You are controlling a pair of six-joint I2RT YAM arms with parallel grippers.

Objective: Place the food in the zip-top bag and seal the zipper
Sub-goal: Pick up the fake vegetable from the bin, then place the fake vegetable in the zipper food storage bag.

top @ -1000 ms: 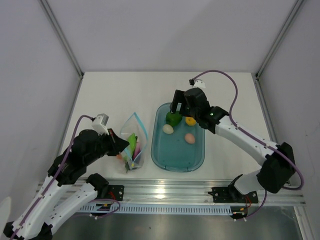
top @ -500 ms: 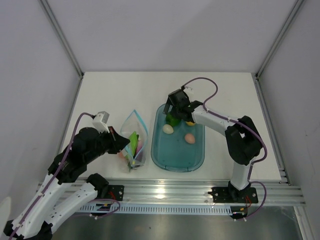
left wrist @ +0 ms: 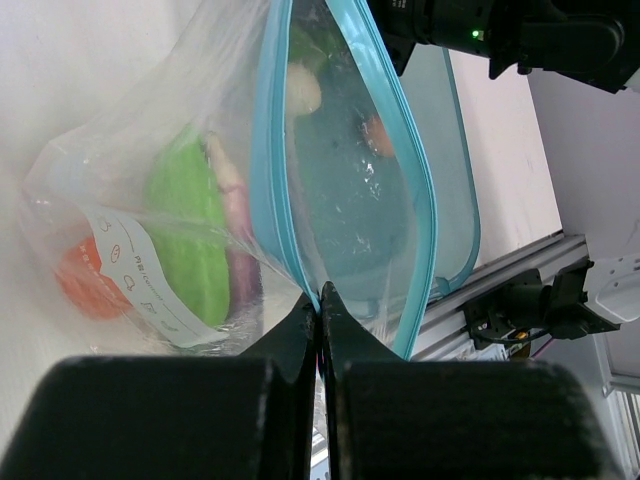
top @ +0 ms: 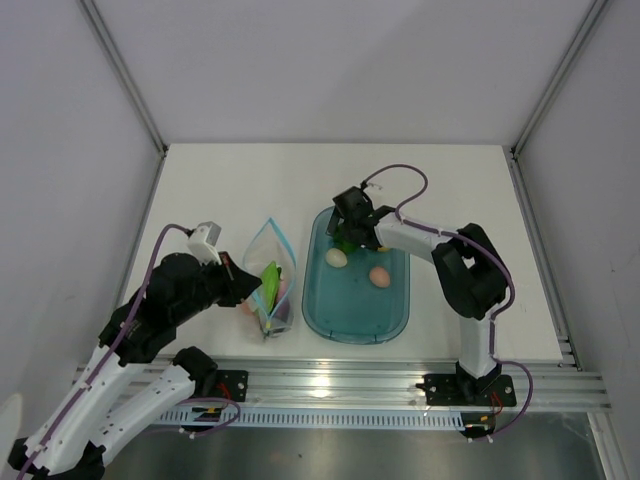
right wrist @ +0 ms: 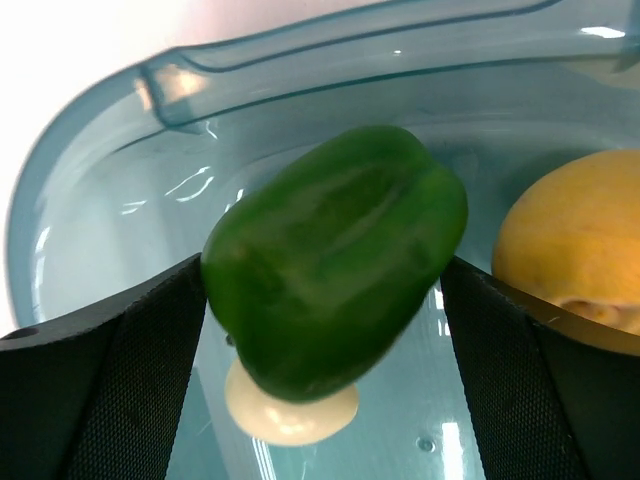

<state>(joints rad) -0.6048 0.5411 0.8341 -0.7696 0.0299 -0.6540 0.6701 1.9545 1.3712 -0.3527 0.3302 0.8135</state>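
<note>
White tabletop (top: 250, 180) mid-frame, boxed by pale grey walls (top: 340, 60), metal posts (top: 125, 75) at upper left and right, aluminium rail (top: 330, 385) along bottom.

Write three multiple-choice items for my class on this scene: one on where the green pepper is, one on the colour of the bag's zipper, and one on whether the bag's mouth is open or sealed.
1. Where is the green pepper?
A. On the bare table
B. Within the teal tray, between the fingers of the right gripper
C. On the metal rail

2. What colour is the zipper along the mouth of the zip-top bag?
A. Light blue
B. Red
C. Black

3. What state is the bag's mouth in?
A. Zipped shut
B. Folded flat under the tray
C. Open, its rim pinched by the left gripper

Answers:
1 B: the right wrist view shows the pepper between both fingers, with the tray wall behind.
2 A: the left wrist view shows a light blue strip.
3 C: there the strip spreads into a loop above the closed fingers.
</note>
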